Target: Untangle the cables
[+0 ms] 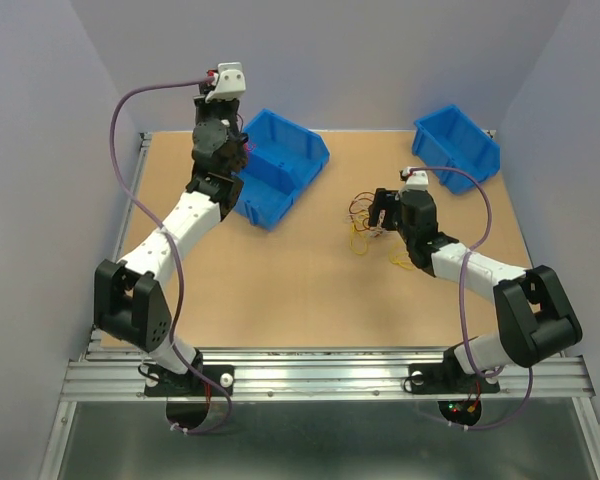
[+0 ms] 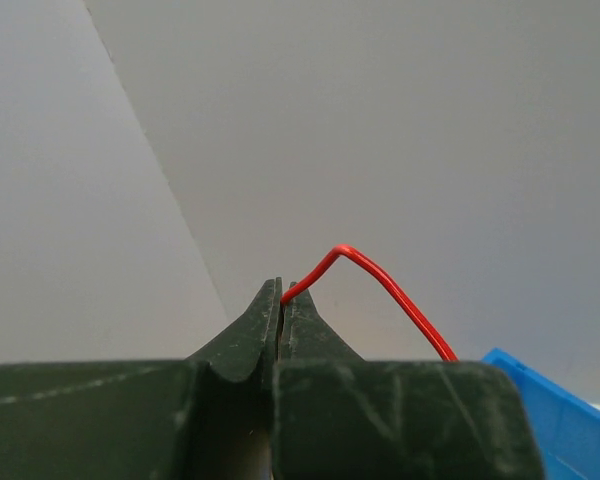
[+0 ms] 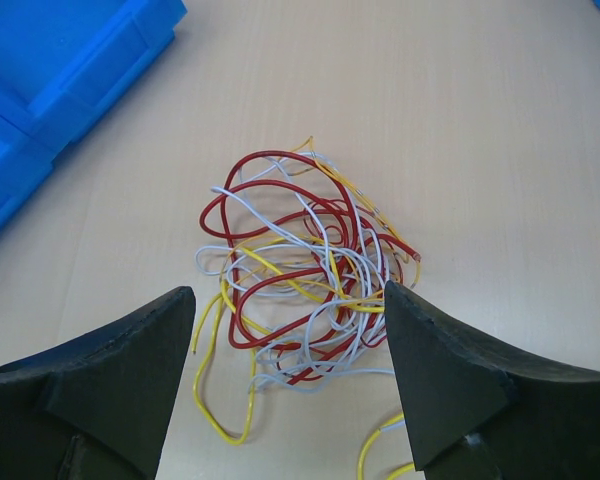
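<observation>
- Left gripper (image 2: 282,298) is clamped flat on one end of a single red wire (image 2: 380,275). Its jaws meet with no gap. The wire arches up out of the tips and falls away to the right, towards the corner of a blue bin (image 2: 555,415).
- Right gripper (image 3: 288,295) is spread wide and holds nothing, hanging low over the tangle of cables (image 3: 300,265) on the table (image 3: 500,140).
- Risk on the left: the wire is pinched only at the very tips. A quick swing or jerk could slide it free, and a springy wire dropped from that height might land outside the bin.
- Risk on the right: closing straight down on the middle would likely catch red, white and yellow loops together. Lifting them would then carry the whole knot or draw it tighter. An outlying loop at the edge looks the safer pick.
- Another risk: a yellow wire (image 3: 380,455) lies just beside the right finger and could be dragged along. I cannot tell whether it joins the pile.
- Position: the tangle sits on the table between the right gripper's spread fingers and slightly ahead of them, not touched by either.
- It lies well apart from the left gripper, which is raised at the far left by the bin in the top view.
- The held wire's lower end is out of view, so I cannot tell whether it hangs over the bin.
</observation>
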`<state>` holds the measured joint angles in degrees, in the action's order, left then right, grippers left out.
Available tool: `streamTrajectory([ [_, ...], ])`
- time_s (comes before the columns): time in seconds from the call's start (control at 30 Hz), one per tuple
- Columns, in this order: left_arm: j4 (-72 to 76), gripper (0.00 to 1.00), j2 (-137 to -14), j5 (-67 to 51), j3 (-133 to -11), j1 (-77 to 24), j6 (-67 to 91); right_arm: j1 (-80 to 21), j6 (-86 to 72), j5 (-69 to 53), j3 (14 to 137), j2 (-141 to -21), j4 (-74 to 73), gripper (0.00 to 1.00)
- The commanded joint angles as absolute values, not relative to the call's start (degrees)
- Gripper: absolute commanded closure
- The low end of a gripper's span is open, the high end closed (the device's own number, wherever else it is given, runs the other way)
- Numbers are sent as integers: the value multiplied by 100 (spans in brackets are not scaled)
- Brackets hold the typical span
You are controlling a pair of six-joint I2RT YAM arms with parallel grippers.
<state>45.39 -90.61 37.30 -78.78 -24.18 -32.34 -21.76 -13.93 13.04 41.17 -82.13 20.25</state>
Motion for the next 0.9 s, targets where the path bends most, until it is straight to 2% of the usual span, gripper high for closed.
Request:
streamTrajectory([
  [0.0, 4950, 100, -8157, 3367, -7778, -2435, -2681, -2188, -1433, 1266, 3999, -8033, 2355, 19],
  [0.17, 3835, 100, -7823, 2725, -7814, -2487, -1899, -2188, -1441, 1222, 3990, -8025, 2364, 19],
  [0.43, 3762, 100, -7321, 2469, -7199, -2874, -1679, -2188, -1441, 1204, 3990, -8033, 2356, 19],
  [0.67, 3797, 100, -7900, 2505, -7101, -2576, -1653, -2197, -1450, 1195, 3981, -7998, 2364, 19],
  [0.87, 3867, 100, -9103, 2636, -7663, -2092, -1986, -2188, -1450, 1178, 3973, -7989, 2364, 19],
])
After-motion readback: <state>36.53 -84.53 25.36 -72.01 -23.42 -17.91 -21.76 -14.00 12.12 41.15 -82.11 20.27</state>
